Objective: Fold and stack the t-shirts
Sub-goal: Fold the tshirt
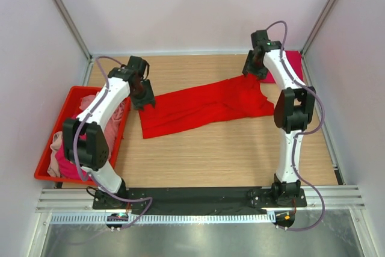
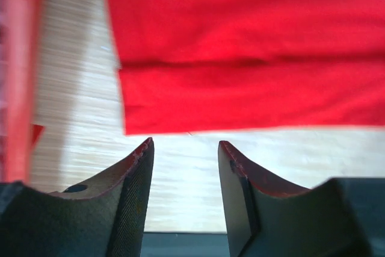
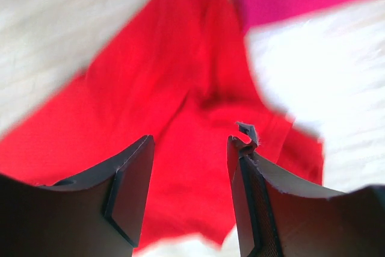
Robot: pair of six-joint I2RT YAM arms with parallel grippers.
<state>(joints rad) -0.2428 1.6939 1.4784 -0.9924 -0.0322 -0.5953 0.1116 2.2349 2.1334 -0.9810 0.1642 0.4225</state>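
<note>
While the red t-shirt (image 1: 204, 106) lies stretched in a long slanting band across the middle of the table (image 1: 210, 154), both arms hang over its ends. The left tool (image 1: 144, 103) is at the shirt's left edge and the right tool (image 1: 255, 71) above its bunched right end. In the left wrist view the fingers stand apart with only bare wood between them, and the cloth's hem lies just beyond the tips. In the right wrist view the fingers are likewise parted over rumpled red fabric and grip nothing. A crease along the left part suggests the shirt is already doubled lengthwise, so the step in hand seems to be this first shirt's fold, partly done. The right end is still puckered and uneven, near a magenta t-shirt (image 1: 290, 64) at the far right corner. More pink t-shirts (image 1: 63, 159) wait heaped in the red bin (image 1: 60, 179) at the left edge. The next move probably calls for each tool to pinch an end of the band, draw it flat, then carry one end over the other. The pinch should take both layers, or the soft cotton could slide apart.
</note>
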